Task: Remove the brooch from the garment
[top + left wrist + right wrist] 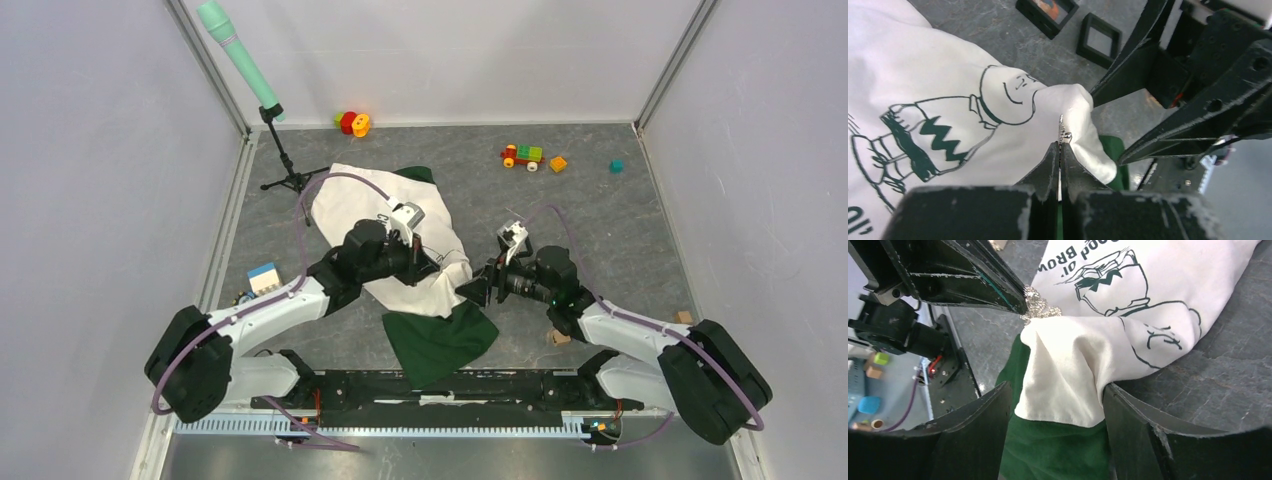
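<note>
1. Small silver brooch (1040,309), pinned on a raised fold at the near right edge of the garment (345,205), lifted clear of the flat cloth.
2. White T-shirt with a dark cartoon print, spread on the grey table (600,200); dark green part (440,340) spilling out at its near edge, under the fold.
3. Left gripper (1060,149) over the garment's right half, jaws pressed narrow together on the brooch.
4. Right gripper (1057,387) just beside the garment's right edge, jaws spread wide, one on each side of the white fold; far finger touching cloth, firm pinch not discernible.
5. Two black square frames (1099,40) on the table right of the garment.
6. Tripod (285,165) with a pale green tube just beyond the garment's far left corner.
7. Toy train (523,155) and loose blocks well beyond the garment, far right.
</note>
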Robot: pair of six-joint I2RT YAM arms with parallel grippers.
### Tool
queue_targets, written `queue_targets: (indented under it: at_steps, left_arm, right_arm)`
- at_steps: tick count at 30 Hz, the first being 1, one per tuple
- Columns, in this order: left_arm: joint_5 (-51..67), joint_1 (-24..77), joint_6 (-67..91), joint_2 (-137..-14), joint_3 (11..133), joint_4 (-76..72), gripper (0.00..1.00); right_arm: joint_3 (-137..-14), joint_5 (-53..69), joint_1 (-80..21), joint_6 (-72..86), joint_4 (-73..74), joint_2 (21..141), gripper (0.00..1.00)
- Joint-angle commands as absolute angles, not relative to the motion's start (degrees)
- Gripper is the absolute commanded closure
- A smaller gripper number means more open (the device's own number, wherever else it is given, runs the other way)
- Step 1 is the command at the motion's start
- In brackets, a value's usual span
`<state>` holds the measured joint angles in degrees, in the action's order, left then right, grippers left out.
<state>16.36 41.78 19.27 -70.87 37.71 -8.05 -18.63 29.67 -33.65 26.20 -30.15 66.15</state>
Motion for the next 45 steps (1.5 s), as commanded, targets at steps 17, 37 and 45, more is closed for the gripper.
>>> queue_targets:
  at_steps: [17, 37, 45]
  left_arm:
    - [31.00, 39.69, 43.86, -67.02, 30.13, -33.62, 0.98]
    - [2.50, 41.18, 16.48, -68.48, 55.10, 33.18, 0.98]
    - [-4.35, 44.47, 18.26, -66.45, 57.21, 37.65, 0.98]
  right_arm:
    - [-11.00, 33.89, -34.37, 55.72, -79.11, 77.16, 0.38]
    - [-20.59, 30.63, -34.80, 39.36, -50.31, 75.37, 0.73]
    - [-21.21, 30.73, -34.80, 38.72, -49.48, 76.04, 0.70]
